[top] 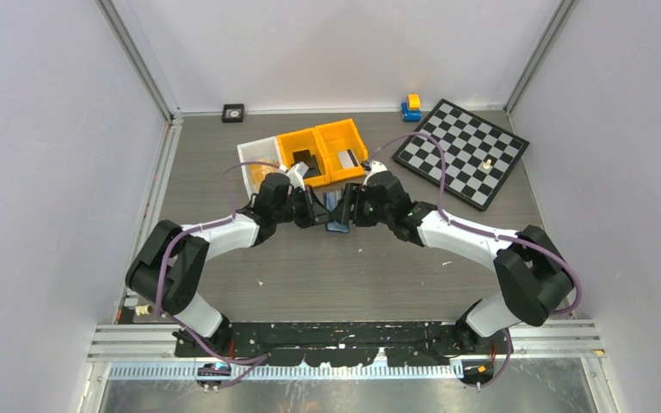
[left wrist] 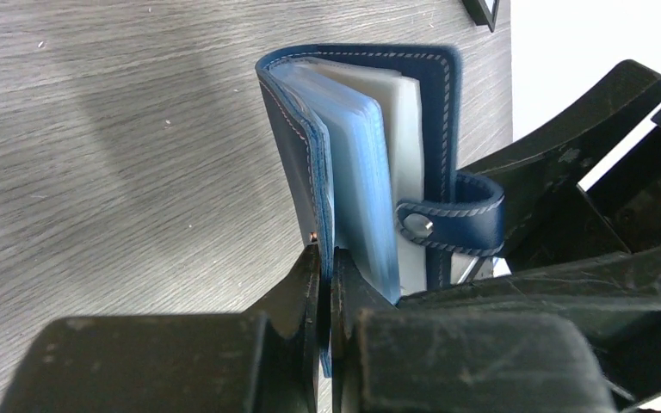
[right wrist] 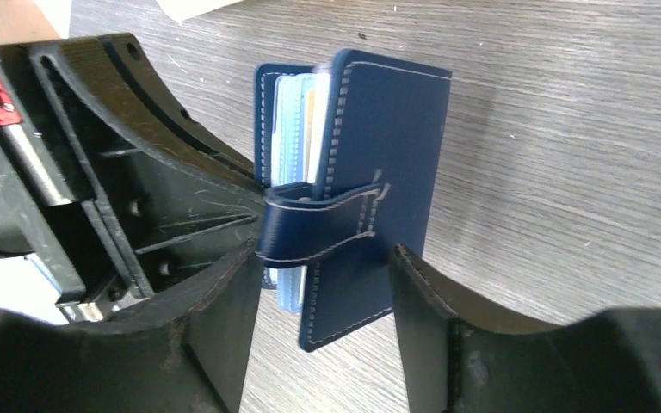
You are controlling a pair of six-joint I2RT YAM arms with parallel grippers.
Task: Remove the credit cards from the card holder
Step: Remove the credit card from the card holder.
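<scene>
The navy card holder (top: 338, 215) is held up off the table between my two grippers, partly spread open. My left gripper (top: 320, 211) (left wrist: 327, 258) is shut on the edge of one navy cover (left wrist: 288, 146). Pale blue and clear sleeves (left wrist: 361, 155) fan out beside that cover. The snap tab (left wrist: 447, 224) (right wrist: 318, 228) curls round the open side. My right gripper (top: 350, 209) (right wrist: 325, 254) stands open, its fingers (right wrist: 224, 301) on either side of the other cover (right wrist: 387, 146) and the tab. The tan edge of a credit card (right wrist: 312, 116) shows among the sleeves.
Two orange bins (top: 323, 151) and a white bin (top: 254, 159) sit just behind the grippers. A chessboard (top: 463, 153) lies at the back right, a blue and yellow toy (top: 411, 107) beside it. A small black square item (top: 233, 113) sits by the back wall.
</scene>
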